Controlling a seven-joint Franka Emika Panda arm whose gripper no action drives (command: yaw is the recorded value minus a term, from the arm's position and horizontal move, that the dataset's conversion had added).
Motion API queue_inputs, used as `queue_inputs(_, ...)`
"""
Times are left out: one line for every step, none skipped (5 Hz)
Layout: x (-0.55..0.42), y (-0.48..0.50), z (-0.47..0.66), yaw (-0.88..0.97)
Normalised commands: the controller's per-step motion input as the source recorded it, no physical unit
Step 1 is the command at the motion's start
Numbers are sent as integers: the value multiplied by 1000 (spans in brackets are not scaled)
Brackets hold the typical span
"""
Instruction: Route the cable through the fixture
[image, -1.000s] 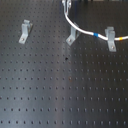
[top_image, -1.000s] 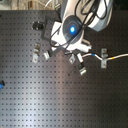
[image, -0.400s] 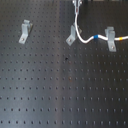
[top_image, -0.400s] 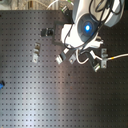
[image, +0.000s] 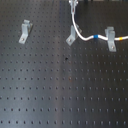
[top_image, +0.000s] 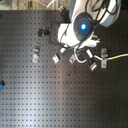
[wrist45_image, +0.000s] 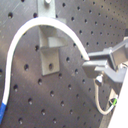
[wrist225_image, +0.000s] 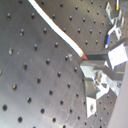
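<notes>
A black perforated bench (image: 60, 85) is carrying three silver-grey clip brackets standing in a row near its far edge in the first exterior view: a left bracket (image: 24, 31), a middle fixture (image: 71, 36) and a right bracket (image: 111, 39). The white cable (image: 76, 22) is descending from the gripper (image: 73, 4) at the far edge, curving down beside the middle fixture and then running sideways toward the right bracket, with its blue band (image: 93, 37) lying between the two. Beyond the right bracket the cable is continuing toward the bench's edge on the first exterior view's right.

In the second exterior view the arm's white body with a glowing blue light (top_image: 82, 24) is hanging over the brackets, hiding much of the cable; a yellow-banded stretch (top_image: 117, 56) is emerging past the end bracket (top_image: 104, 56).

In the first wrist view the cable (wrist45_image: 30, 30) is running diagonally across the bench, and a stretch partway along it is sitting pinched between the narrow grey fingers (wrist45_image: 107, 57). The second wrist view is showing the same grip, the fingers (wrist225_image: 100, 62) closing on the cable (wrist225_image: 57, 27).
</notes>
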Motion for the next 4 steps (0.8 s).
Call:
queue_inputs(-54,18,1,-29)
queue_inputs(-370,49,6,-71)
queue_inputs(-80,415,-14,109)
queue_inputs(36,272,-6,34)
